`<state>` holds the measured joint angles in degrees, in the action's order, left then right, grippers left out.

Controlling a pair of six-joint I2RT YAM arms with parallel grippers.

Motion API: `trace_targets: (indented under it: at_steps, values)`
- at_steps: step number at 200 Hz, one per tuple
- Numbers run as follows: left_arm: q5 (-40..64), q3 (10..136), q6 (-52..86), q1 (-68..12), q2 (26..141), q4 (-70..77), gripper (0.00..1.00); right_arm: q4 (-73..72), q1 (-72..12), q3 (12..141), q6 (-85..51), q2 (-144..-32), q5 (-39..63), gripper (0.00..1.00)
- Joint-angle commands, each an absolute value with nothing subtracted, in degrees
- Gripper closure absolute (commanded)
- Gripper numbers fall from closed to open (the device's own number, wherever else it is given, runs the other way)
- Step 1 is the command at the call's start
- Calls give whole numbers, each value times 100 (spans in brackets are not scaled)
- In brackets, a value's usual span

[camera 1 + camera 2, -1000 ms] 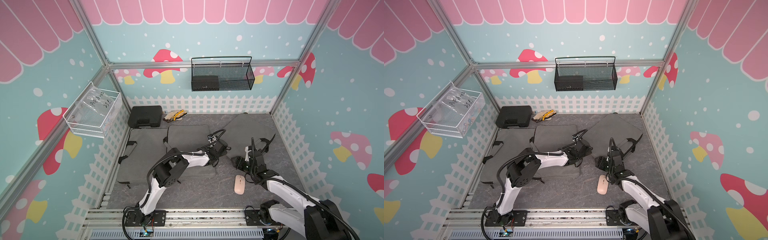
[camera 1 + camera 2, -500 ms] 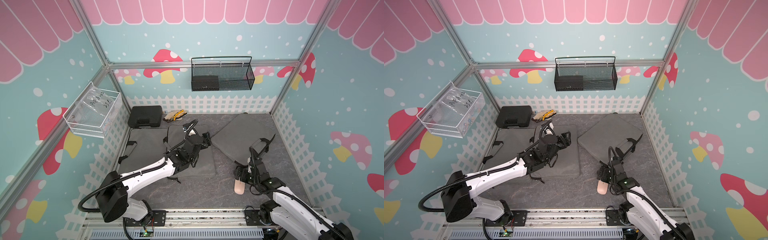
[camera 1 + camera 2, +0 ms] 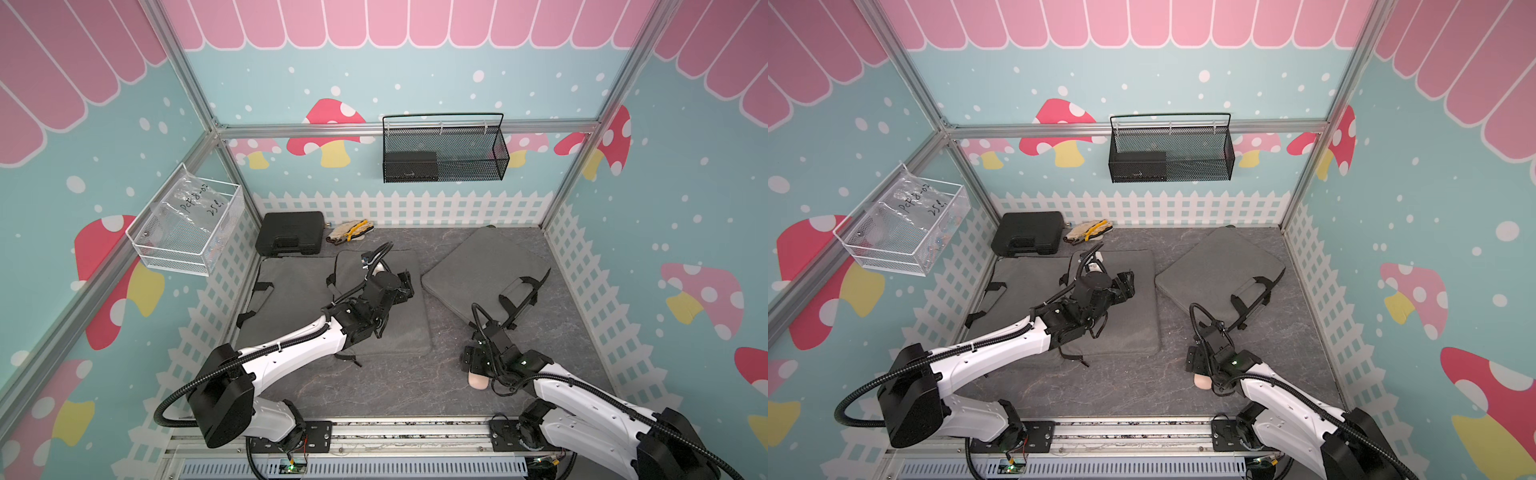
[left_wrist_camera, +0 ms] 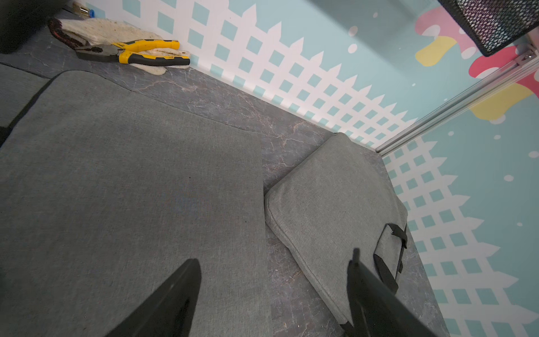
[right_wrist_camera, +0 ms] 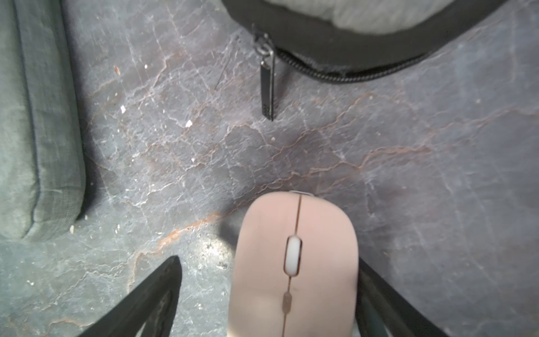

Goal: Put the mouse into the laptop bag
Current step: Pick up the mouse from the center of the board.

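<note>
Pale pink oval computer mouse (image 5: 294,262) lies on the dark grey marbled floor (image 3: 395,382) at near right, between the spread, unclamped fingers (image 5: 157,291) of the right gripper (image 3: 473,370). On its far side lies the grey fabric laptop bag with black handles (image 3: 482,270), its black zip pull (image 5: 269,87) resting on the floor. The left gripper (image 4: 274,258), jaws apart and empty, hovers over a second grey fabric bag (image 3: 407,332) at centre.
</note>
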<state>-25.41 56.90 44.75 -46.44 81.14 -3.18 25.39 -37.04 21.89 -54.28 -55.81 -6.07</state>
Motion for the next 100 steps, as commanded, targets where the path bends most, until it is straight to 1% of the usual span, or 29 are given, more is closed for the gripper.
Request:
trace_targets:
  at_steps: [1, 30, 48, 61, 79, 100]
  values:
    - [-2462, 5600, 4430, -4590, 7959, -418, 18, 3235, -4006, 2277, -5861, -5842, -625, 15]
    - [-2418, 5532, 4456, -4562, 7880, -393, 18, 3489, -4120, 2347, -5973, -5990, -773, 20]
    - [-2391, 5458, 4465, -4553, 7816, -330, 18, 3416, -4146, 2329, -5961, -5951, -689, 26]
    - [-2369, 5445, 4467, -4557, 7796, -307, 18, 3343, -4157, 2320, -5918, -5959, -614, 28]
    - [-2323, 5447, 4467, -4544, 7805, -306, 18, 3108, -4162, 2279, -5774, -6034, -414, 33]
    - [-2197, 5458, 4465, -4520, 7828, -293, 18, 3040, -4166, 2335, -5674, -6236, -369, 35]
